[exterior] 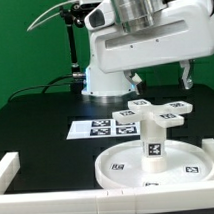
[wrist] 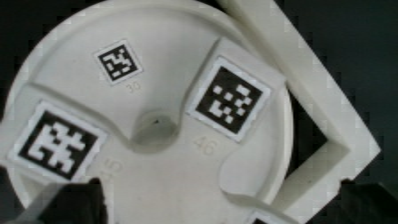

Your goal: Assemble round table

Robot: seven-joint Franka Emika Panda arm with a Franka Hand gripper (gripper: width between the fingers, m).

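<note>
The round table stands upside down near the front of the black table. Its large rimmed disc [exterior: 122, 166] lies flat, and the short thick leg [exterior: 153, 141] rises upright from the disc's middle. The tagged cross-shaped base [exterior: 158, 114] sits on top of the leg. My gripper [exterior: 159, 81] hangs just above the base, open, with nothing between its fingers. In the wrist view the base [wrist: 169, 105] fills the frame with two full tags either side of a small rounded notch. My gripper [wrist: 199, 200] stands wide there too, its dark fingers [wrist: 68, 198] at the edges.
The marker board [exterior: 99, 125] lies flat behind the disc, toward the exterior view's left. White border blocks stand at the left [exterior: 7, 169], the right [exterior: 210, 148] and along the front edge [exterior: 58, 207]. The arm's white body [exterior: 143, 39] looms over the scene.
</note>
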